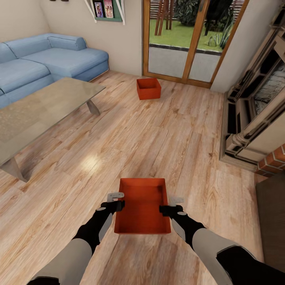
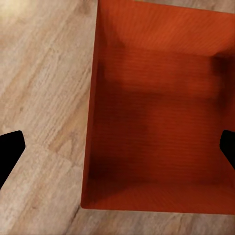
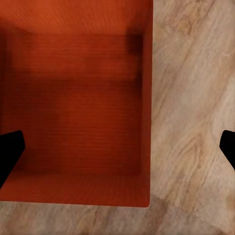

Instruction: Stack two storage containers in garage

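Note:
One red-orange storage container (image 1: 142, 209) sits on the living room's light wood planks right in front of me, empty, with its opening up. My left gripper (image 1: 117, 202) is open astride the container's left wall (image 2: 90, 122), one fingertip (image 2: 10, 149) outside and one inside. My right gripper (image 1: 168, 207) is open astride the right wall (image 3: 147, 112) in the same way, one fingertip (image 3: 10, 152) inside. The second storage container (image 1: 149, 88) stands far ahead on the planks near the glass doors. The garage is out of view.
A glass-topped coffee table (image 1: 43, 107) stands at the left, with a blue sofa (image 1: 47, 59) behind it. Wood-framed glass doors (image 1: 186, 43) close the far wall. A fireplace surround (image 1: 253, 118) with brick runs along the right, and a dark panel (image 1: 273, 221) sits at the near right.

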